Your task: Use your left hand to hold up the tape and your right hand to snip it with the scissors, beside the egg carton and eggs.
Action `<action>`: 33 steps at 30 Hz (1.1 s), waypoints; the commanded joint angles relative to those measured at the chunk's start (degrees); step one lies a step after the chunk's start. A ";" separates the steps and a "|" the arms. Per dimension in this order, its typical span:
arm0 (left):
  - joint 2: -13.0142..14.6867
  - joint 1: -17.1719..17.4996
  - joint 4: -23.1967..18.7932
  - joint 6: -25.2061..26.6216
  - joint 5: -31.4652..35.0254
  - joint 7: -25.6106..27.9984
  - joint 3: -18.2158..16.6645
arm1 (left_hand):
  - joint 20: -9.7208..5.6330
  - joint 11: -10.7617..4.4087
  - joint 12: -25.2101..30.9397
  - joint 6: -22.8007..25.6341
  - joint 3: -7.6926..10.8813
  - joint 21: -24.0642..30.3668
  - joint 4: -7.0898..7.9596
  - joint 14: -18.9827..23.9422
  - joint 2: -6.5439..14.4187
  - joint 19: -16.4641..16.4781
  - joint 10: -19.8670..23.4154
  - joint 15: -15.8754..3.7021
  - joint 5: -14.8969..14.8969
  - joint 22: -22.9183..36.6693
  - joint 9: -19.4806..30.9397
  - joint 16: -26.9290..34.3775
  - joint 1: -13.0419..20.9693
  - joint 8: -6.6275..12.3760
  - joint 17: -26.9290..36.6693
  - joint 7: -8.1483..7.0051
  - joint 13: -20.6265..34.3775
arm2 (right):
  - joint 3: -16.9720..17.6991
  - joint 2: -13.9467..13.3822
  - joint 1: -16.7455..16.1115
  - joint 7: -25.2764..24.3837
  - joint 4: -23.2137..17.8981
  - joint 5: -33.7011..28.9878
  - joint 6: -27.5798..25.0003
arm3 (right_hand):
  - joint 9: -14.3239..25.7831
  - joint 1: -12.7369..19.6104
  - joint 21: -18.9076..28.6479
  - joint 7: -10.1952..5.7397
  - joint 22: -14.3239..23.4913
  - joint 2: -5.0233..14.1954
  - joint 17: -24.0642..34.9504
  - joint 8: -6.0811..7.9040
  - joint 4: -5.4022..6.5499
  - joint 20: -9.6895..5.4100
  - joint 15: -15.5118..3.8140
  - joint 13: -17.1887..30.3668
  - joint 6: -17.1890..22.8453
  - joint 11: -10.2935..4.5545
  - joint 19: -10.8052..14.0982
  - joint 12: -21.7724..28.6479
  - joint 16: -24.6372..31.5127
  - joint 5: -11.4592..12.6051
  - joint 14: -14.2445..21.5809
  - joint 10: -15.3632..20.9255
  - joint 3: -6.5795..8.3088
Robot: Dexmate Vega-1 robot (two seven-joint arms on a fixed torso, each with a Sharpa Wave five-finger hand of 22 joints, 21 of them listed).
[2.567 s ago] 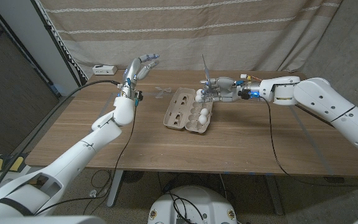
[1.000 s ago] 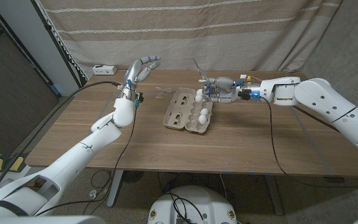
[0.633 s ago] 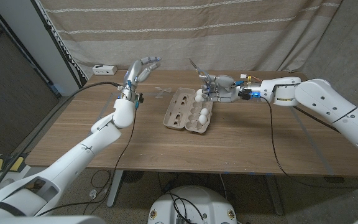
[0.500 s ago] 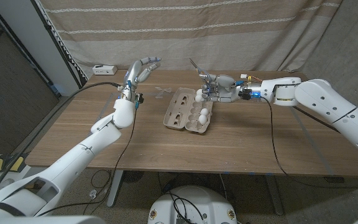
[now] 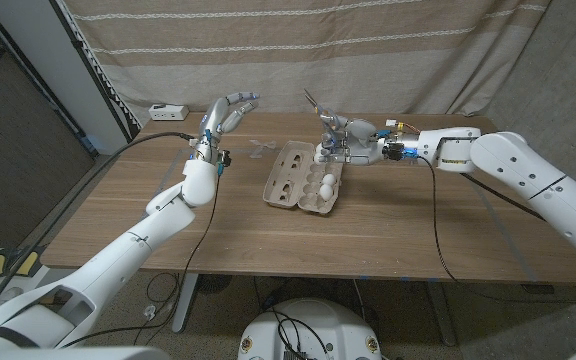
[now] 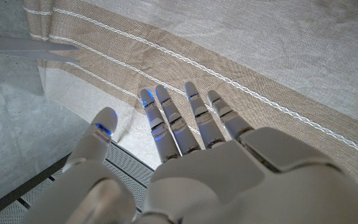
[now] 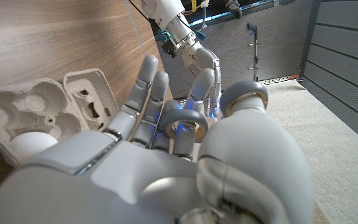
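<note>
My left hand (image 5: 226,108) is raised over the table's back left, fingers spread and reaching up (image 6: 185,130). A faint clear strip of tape (image 6: 128,126) shows beside its thumb; I cannot tell whether the hand grips it. A clear bit of tape (image 5: 260,150) lies on the table below. My right hand (image 5: 353,140) holds the scissors (image 5: 315,102) by a handle loop (image 7: 185,122), blades pointing up and left toward the left hand. The blade tip (image 6: 30,45) shows in the left wrist view. The open egg carton (image 5: 290,178) lies just under the right hand, with eggs (image 5: 328,185) in it.
A white power strip (image 5: 167,111) lies at the table's back left corner. A striped curtain (image 5: 388,50) hangs close behind the table. Black cables trail from both arms across the wooden table (image 5: 268,235).
My right hand has carried the scissors a little left, and the blades have tilted from upright toward the left hand. The left hand has hardly moved.
</note>
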 commanded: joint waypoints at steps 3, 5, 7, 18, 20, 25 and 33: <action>0.12 0.11 -0.32 0.06 0.15 -0.14 0.00 | 0.10 -0.07 -0.27 0.40 0.06 0.36 -0.17 -0.28 -0.02 0.25 0.53 -8.96 -0.11 0.19 0.17 0.51 -0.56 0.28 0.07 -0.04 0.05 | 0.60 2.59 -1.16 4.46 2.90 1.73 2.64 | -0.12 -1.12 -0.60 1.52 -0.73 -0.29 -0.95 -0.16 0.22 0.18 -4.64 -0.08 -2.50 -1.68 -1.10 -0.27 -0.14 1.20 -1.70 0.02 -1.08; 0.13 0.08 -0.30 0.03 0.25 -0.17 0.06 | 0.08 -0.08 -0.28 0.43 0.07 0.36 -0.17 -0.26 -0.01 0.25 0.57 -8.95 -0.12 0.19 0.17 0.52 -0.56 0.28 0.03 0.02 0.01 | 0.65 2.52 -1.34 4.26 2.46 0.79 3.49 | -0.14 -1.73 -0.69 1.63 -0.97 -0.49 -0.96 -0.35 0.45 0.33 -4.46 -0.08 -3.02 -1.52 -1.33 -0.34 -0.07 1.34 -2.41 -0.54 -1.48; 0.11 0.07 -0.31 0.03 0.23 -0.20 0.06 | 0.10 -0.08 -0.28 0.42 0.08 0.37 -0.17 -0.25 -0.01 0.25 0.59 -8.95 -0.13 0.19 0.17 0.53 -0.57 0.27 0.01 0.04 -0.01 | 0.81 2.93 -1.45 4.45 2.78 1.35 3.61 | -0.31 -2.37 -0.71 1.73 -1.22 -0.53 -1.08 -0.60 0.73 0.41 -4.15 -0.10 -3.44 -1.50 -1.37 -0.33 0.10 1.48 -2.61 -0.88 -1.83; -0.02 0.27 -0.47 0.33 0.33 -0.12 0.13 | 0.04 -0.09 -0.35 0.49 0.15 0.39 -0.18 -0.26 0.01 0.27 0.77 -8.96 -0.18 0.19 0.14 0.55 -0.62 0.22 -0.21 0.15 -0.20 | 0.72 3.08 -1.54 4.61 2.54 0.06 4.84 | -3.08 -5.18 -0.87 3.24 -2.86 -1.19 -2.35 -2.50 1.70 1.03 -3.24 -1.68 -3.75 -0.08 -1.49 -1.40 0.99 2.36 -3.42 -1.30 -3.74; 0.01 0.42 -0.61 0.55 0.36 -0.09 0.11 | 0.04 -0.09 -0.36 0.53 0.16 0.38 -0.18 -0.27 0.01 0.25 0.79 -8.96 -0.19 0.19 0.14 0.55 -0.62 0.23 -0.24 0.23 -0.23 | 0.66 3.14 -1.53 5.17 2.76 -0.01 5.02 | -4.65 -5.64 -0.89 3.67 -3.54 -1.30 -3.09 -3.96 1.79 1.14 -3.08 -1.90 -4.34 -0.07 -1.40 -1.73 1.28 2.78 -3.55 -1.24 -4.23; 0.07 0.73 -0.74 0.81 0.39 0.26 -0.06 | 0.08 -0.09 -0.39 0.65 0.19 0.39 -0.18 -0.29 0.02 0.24 0.85 -8.96 -0.21 0.19 0.13 0.56 -0.64 0.25 -0.33 0.20 -0.31 | 0.51 2.67 -1.47 5.37 2.31 -1.08 5.45 | -7.83 -6.95 -0.95 3.69 -4.95 -1.62 -4.15 -6.89 2.13 1.19 -2.23 -1.86 -4.89 0.77 -1.24 -1.72 2.20 3.44 -3.63 -0.31 -5.38; 0.06 1.39 -1.16 0.96 0.93 1.66 -0.46 | 0.06 -0.10 -0.44 0.85 0.25 0.39 -0.18 -0.25 0.03 0.24 0.93 -8.95 -0.24 0.19 0.12 0.60 -0.68 0.28 -0.47 0.13 -0.44 | 0.51 2.29 -1.77 6.46 2.13 -2.38 6.88 | -11.41 -9.83 -1.15 4.78 -6.70 -2.28 -4.41 -11.57 3.13 1.42 -1.54 -0.04 -8.53 1.28 -1.19 -0.13 3.68 3.76 -4.15 -0.90 -7.27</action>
